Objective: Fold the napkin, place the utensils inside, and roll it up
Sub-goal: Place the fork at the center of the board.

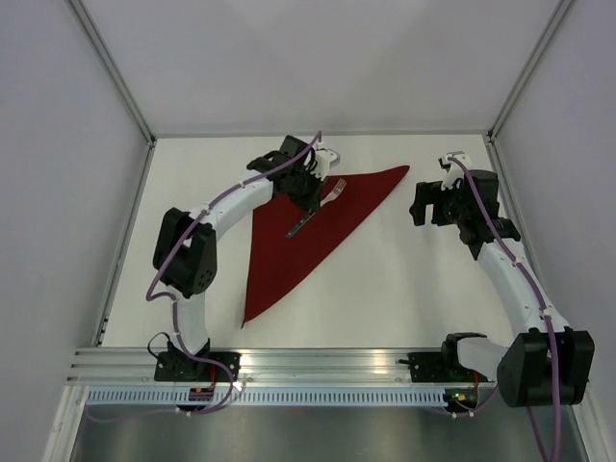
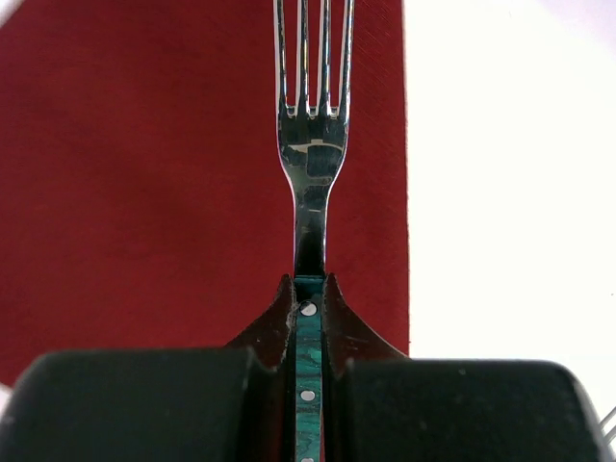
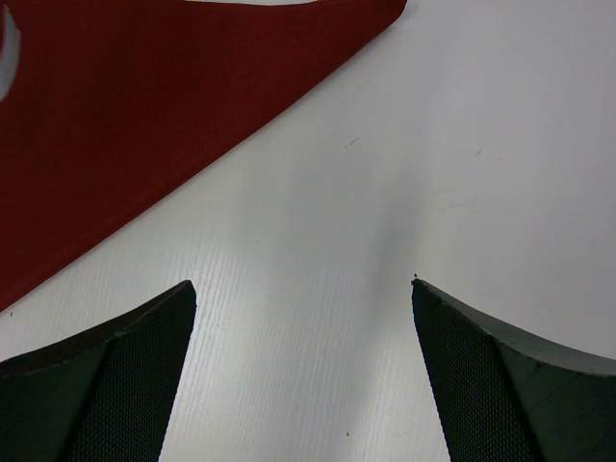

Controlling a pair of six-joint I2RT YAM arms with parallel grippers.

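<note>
Now left gripper [image 2: 308,289] clamps the fork [image 2: 311,164] by its handle, tines ahead over the napkin [image 2: 144,173]; set it flat before letting go, right gripper [image 3: 303,289] wide open, empty.

You've got a flat white tabletop [image 1: 404,289] filling mid-frame. A ribbed silver aluminium rail [image 1: 327,361] runs across the bottom. Pale grey panel walls [image 1: 58,144] stand left, right and top, with slanted grey metal corner struts [image 1: 111,67] upper left and upper right.

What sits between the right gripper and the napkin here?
Nothing but bare white table lies between the open right gripper and the napkin, as the right wrist view shows.
</note>
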